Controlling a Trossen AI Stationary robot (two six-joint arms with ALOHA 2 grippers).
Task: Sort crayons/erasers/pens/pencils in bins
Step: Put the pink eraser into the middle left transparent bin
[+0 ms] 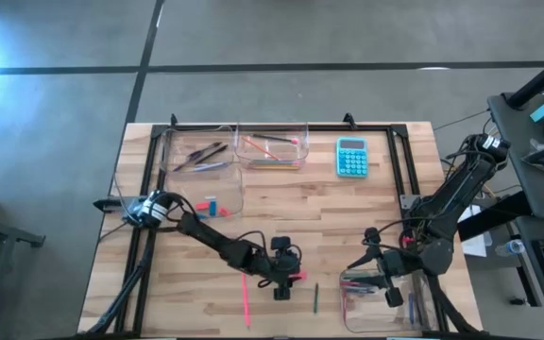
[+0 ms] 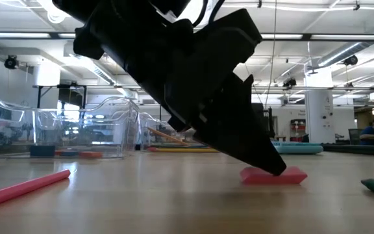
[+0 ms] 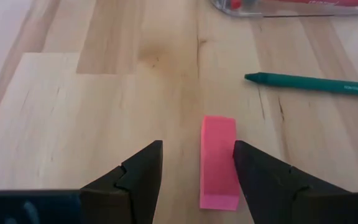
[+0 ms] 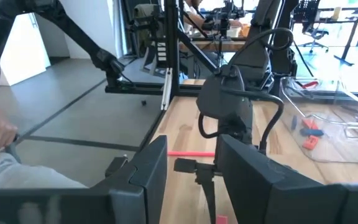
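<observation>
Down low, left end effector (image 3: 197, 171) open astride the pink eraser (image 3: 219, 162), eraser's near end partly hidden by one finger.

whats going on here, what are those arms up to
A two-arm robot is sorting stationery into clear bins. The left gripper is low over the table with its fingers open around a pink eraser that lies flat on the wood, not yet gripped. The eraser sits close to one finger. A green crayon and a pink stick lie loose nearby. The right gripper, also open, hangs over the bin at the table's right front corner.
</observation>
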